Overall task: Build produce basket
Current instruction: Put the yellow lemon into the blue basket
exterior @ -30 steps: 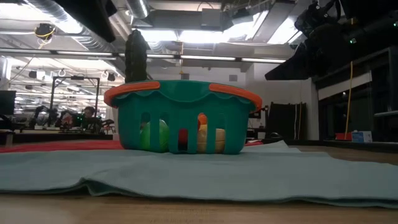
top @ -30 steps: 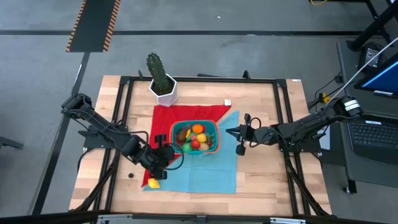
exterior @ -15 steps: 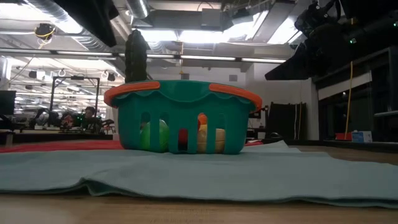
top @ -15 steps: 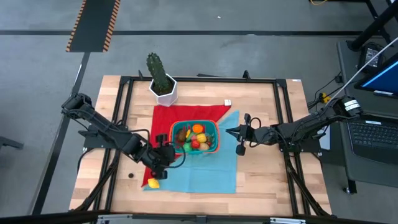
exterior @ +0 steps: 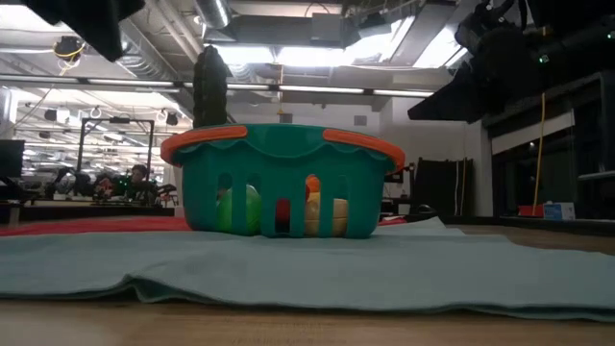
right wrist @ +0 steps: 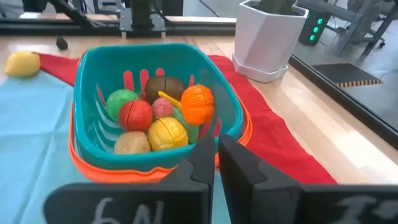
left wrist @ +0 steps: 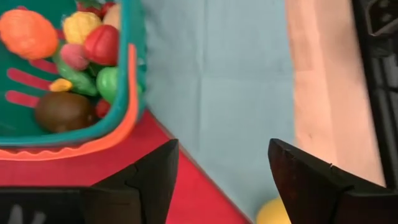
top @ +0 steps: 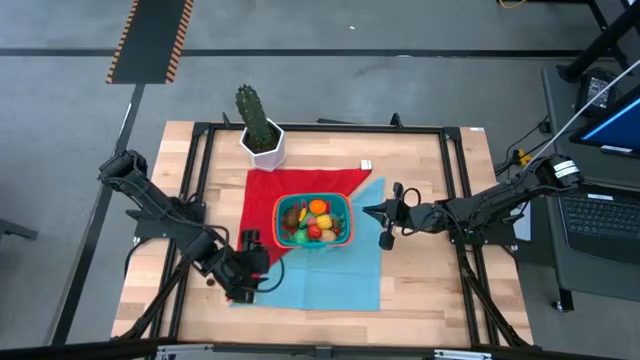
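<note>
The teal basket [top: 313, 220] with its orange-red rim stands on a red cloth [top: 262, 200] and a light blue cloth [top: 335, 278]. Several pieces of produce [right wrist: 155, 115] lie inside it. One yellow piece [left wrist: 277, 213] lies on the blue cloth near its near left corner. My left gripper [top: 255, 272] hangs open above that spot, left of and nearer than the basket, with nothing between its fingers [left wrist: 155, 180]. Right of the basket, my right gripper [top: 384, 214] is shut and points at it [right wrist: 214, 163].
A white pot with a cactus [top: 262, 140] stands behind the cloths at the far left. A small white piece [top: 366, 164] lies on the wood behind the basket. A small dark thing [right wrist: 61, 42] lies on the wood left of the cloths. A black frame borders the table.
My left gripper has swung away from the basket's left rim toward the table's near left, over the yellow piece on the blue cloth. The basket, the produce and the cloths have stayed where they were.
</note>
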